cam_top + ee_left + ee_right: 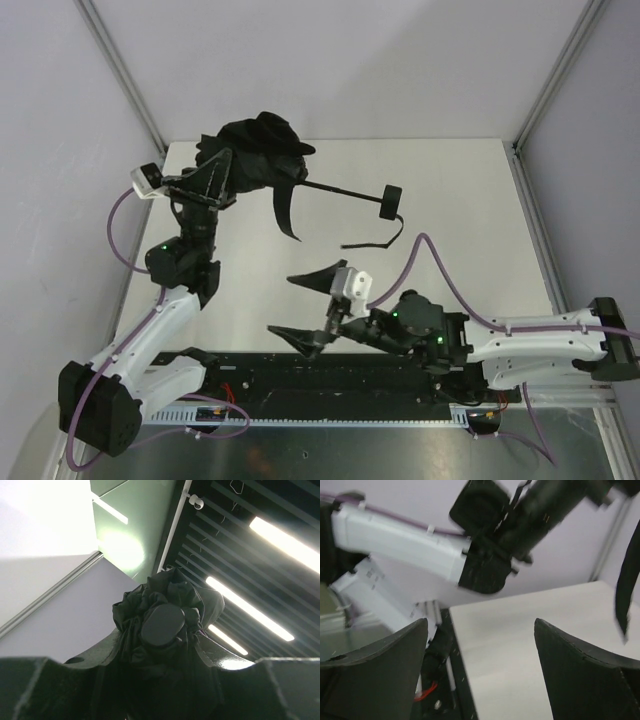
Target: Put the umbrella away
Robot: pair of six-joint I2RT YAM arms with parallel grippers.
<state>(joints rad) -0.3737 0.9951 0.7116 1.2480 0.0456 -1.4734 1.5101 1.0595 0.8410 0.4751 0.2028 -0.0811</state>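
The black umbrella is held up over the table's far left, its fabric bunched. Its thin shaft points right to the small knob handle, and the wrist strap hangs from the handle. My left gripper is shut on the fabric bundle. In the left wrist view the bundle and its rounded end cap sit between the fingers. My right gripper is open and empty, high over the table's near middle. Its wrist view shows bare table between the fingers.
A black fabric flap hangs from the umbrella and shows blurred at the right edge of the right wrist view. The left arm fills the top of that view. A black rail runs along the near table edge. Grey walls enclose the table.
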